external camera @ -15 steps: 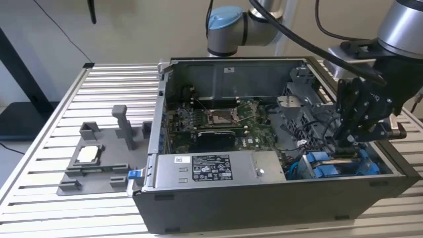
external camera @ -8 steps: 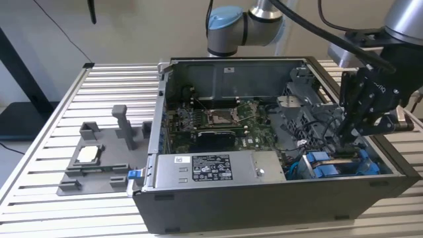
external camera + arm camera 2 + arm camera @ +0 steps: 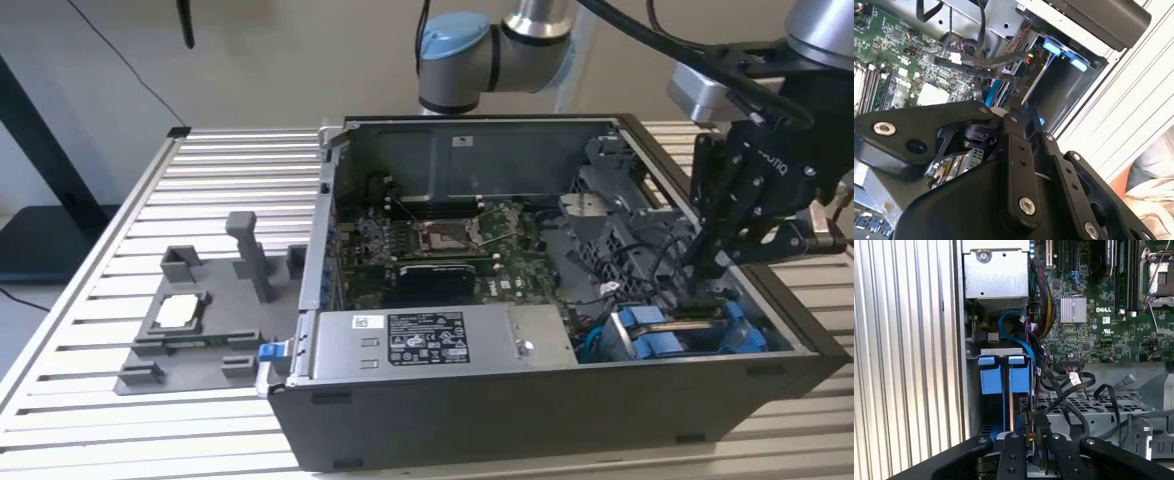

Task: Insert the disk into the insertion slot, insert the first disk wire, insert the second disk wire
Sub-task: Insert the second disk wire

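The disk (image 3: 1015,405) stands on its thin edge down in the insertion slot (image 3: 1001,352), its long side running along the computer case (image 3: 534,410) wall; only its blue carrier tabs and top edge peek out. The gripper (image 3: 707,275) reaches straight down over it, its fingers (image 3: 1013,455) nearly together on a dark wire plug (image 3: 1030,422).

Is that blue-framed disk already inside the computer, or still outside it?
Inside. The disk sits in the insertion slot at the case's corner, blue tabs showing, with the gripper reaching down at it.
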Controlling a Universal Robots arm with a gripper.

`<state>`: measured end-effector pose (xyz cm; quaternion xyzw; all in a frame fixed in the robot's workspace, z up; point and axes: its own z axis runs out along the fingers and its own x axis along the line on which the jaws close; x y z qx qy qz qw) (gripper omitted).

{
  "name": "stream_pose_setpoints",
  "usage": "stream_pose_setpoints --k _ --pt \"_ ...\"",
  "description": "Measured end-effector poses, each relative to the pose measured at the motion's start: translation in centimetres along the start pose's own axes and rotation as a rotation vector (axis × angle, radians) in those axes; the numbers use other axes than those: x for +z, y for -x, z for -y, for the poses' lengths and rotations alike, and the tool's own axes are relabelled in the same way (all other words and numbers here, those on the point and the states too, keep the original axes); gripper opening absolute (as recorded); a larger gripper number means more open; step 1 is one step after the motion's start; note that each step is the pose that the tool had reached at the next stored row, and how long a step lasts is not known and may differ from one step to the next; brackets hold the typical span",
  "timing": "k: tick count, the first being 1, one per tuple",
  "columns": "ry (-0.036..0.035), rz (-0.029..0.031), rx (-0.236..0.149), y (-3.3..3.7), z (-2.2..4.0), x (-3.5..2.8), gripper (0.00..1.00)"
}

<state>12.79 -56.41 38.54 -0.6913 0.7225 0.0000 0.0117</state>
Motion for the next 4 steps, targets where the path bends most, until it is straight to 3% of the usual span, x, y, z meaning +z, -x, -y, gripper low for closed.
stream_pose_setpoints --k 4 --pt "-0.0007 -0.0002 0.000 0.00 -0.01 -0.01 0.24"
